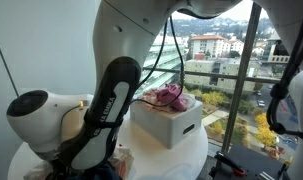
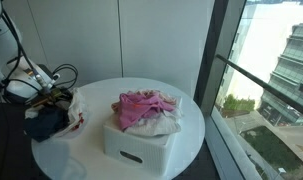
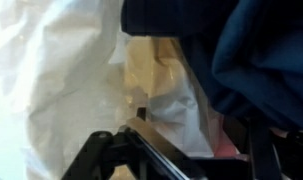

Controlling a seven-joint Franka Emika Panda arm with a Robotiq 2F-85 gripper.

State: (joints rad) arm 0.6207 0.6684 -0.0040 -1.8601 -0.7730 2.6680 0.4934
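Note:
My gripper (image 3: 196,138) is down in a heap of clothes at the edge of the round white table (image 2: 194,112). In the wrist view its two dark fingers (image 3: 126,150) stand apart, and a fold of a white plastic bag lies between them. A dark blue garment (image 3: 261,50) hangs over the right side of that view. In an exterior view the gripper (image 2: 51,95) sits at the top of the heap, with the dark blue garment (image 2: 46,122) below it and the white plastic bag (image 2: 77,104) beside it. Whether the pads press on the bag is hidden.
A white box (image 2: 141,148) stands mid-table with pink and white clothes (image 2: 143,106) piled on top; the box (image 1: 171,126) also shows behind the arm (image 1: 106,105). A tall window (image 2: 266,70) runs close along one side of the table. Cables trail by the arm.

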